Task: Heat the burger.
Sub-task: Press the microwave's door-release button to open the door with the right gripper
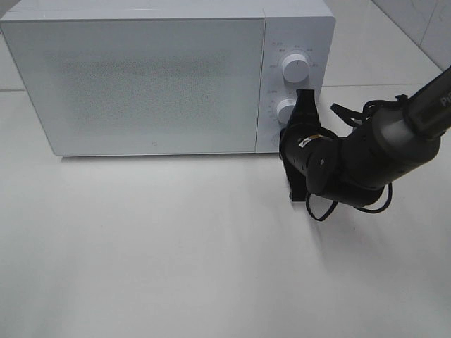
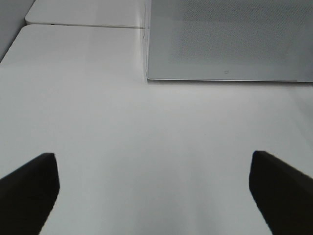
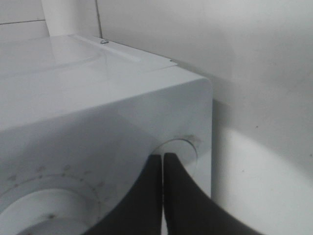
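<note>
The burger is out of view. A white microwave (image 1: 141,77) stands at the back of the table with its door (image 2: 230,39) closed. My right gripper (image 1: 305,96) is shut with nothing in it. It sits against the control panel, at the flat round button just below the lower knob (image 1: 285,110). In the right wrist view its tips (image 3: 163,156) meet at the edge of this button. My left gripper (image 2: 152,161) hangs open and empty over bare table in front of the door, and does not show in the exterior high view.
The white tabletop (image 1: 176,253) stretches in front of the microwave. The right arm's black body and cable (image 1: 352,165) hang off the microwave's front right corner. A tiled wall (image 1: 423,28) lies at the back right.
</note>
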